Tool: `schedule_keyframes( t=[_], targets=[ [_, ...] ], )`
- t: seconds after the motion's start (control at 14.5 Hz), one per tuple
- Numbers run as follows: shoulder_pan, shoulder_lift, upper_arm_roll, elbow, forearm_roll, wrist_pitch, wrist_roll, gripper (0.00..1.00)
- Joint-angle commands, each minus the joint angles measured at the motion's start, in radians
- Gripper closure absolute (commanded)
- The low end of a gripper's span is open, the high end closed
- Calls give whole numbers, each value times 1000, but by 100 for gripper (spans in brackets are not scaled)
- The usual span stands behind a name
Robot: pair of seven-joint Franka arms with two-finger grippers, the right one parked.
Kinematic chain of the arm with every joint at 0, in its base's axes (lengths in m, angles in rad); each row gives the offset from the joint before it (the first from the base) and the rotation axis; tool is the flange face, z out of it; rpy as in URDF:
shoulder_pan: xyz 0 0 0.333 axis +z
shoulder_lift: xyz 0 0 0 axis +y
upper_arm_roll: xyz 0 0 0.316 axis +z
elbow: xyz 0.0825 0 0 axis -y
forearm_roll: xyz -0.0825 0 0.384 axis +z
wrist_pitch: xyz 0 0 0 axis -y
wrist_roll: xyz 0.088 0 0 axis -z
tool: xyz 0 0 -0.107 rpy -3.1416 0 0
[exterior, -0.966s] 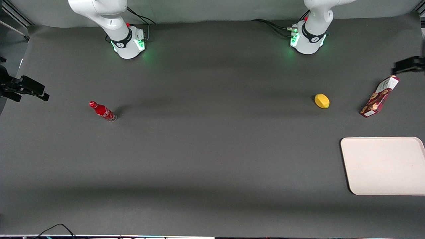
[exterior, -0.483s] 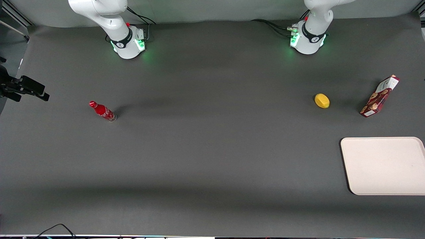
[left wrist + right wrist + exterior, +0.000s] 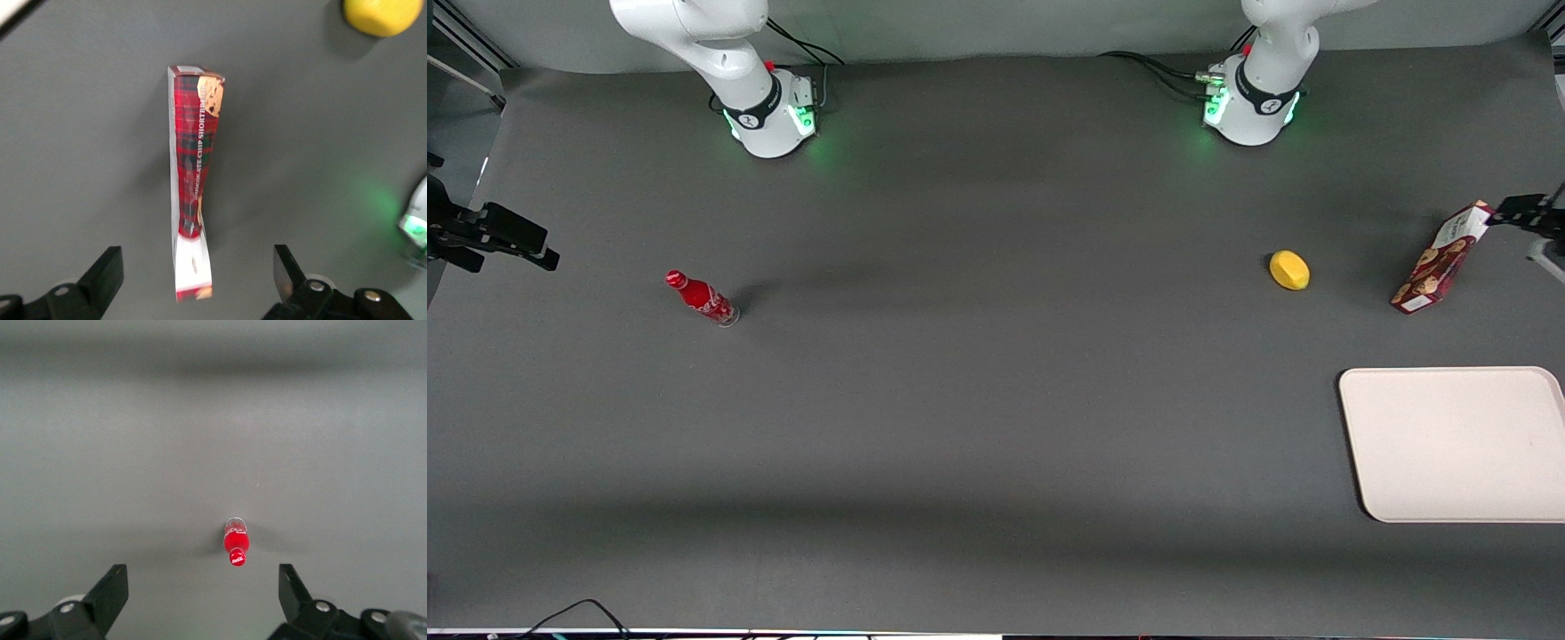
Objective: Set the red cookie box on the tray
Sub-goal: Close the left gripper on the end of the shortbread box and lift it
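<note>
Pincer reappears, open over red cookie box.

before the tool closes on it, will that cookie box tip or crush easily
Likely tippy: the cookie box lies lengthwise on a narrow edge, so a sideways nudge could topple it. Thin carton probably dents under a hard squeeze. The open tool straddles its slim sides, which should suit a gentle pinch.

I am seeing my left arm's pincer hanging above the desk, pointing downward, with its two fingers standing wide apart, gripping nothing.
</note>
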Motion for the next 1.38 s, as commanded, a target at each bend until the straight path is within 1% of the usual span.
schedule_keyframes(
  t=[0.0,0.21,0.28,0.34,0.41,0.55,0.69,0.83,0.97,1.17,1.24,1.31],
  targets=[
    [-11,-33,69,-239,-104,298,150,0],
    [-11,19,69,-310,-182,452,212,0],
    [-12,28,69,-334,-217,492,224,6],
    [-12,38,69,-353,-247,530,227,70],
    [-12,48,69,-352,-248,552,238,100],
    [-17,64,66,-336,-271,559,255,100],
    [-22,71,64,-307,-273,543,255,100],
    [-29,73,60,-242,-273,480,252,100],
    [-29,73,57,-128,-273,329,229,100],
    [-29,93,55,128,-262,77,122,100],
    [-31,107,54,218,-262,9,62,100],
    [-29,114,54,284,-262,-13,6,100]
  ],
)
